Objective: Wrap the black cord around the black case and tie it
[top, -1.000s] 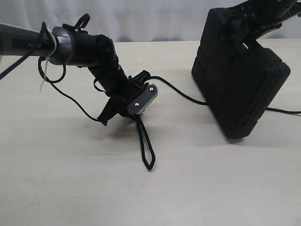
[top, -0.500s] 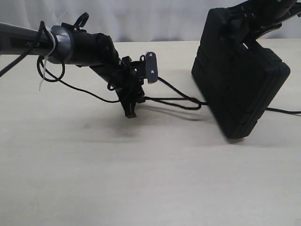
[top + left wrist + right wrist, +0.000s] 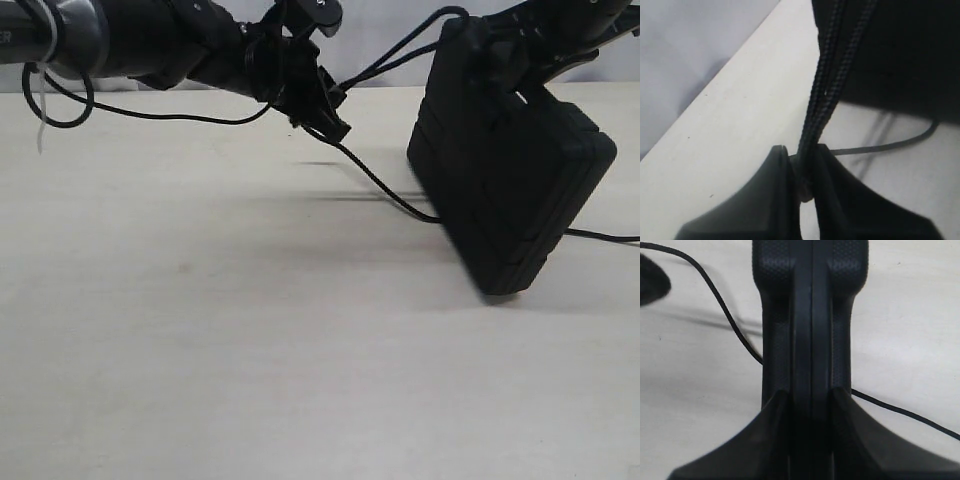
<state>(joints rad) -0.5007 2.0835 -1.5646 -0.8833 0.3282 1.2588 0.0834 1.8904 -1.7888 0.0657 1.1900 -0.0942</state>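
Our left tool (image 3: pixel 802 161) is pinched tight on a doubled length of the black cord (image 3: pixel 829 85), and we hold it up off the worktop (image 3: pixel 250 350) near its far edge. From there two strands run in a loose loop, its free bend over the top corner of the black case (image 3: pixel 510 190). Another strand slopes down to the worktop and reaches the case's base. Our right tool (image 3: pixel 811 395) is clamped on the case's rim, holding it on edge and tilted near the far right corner. More cord trails toward the right edge.
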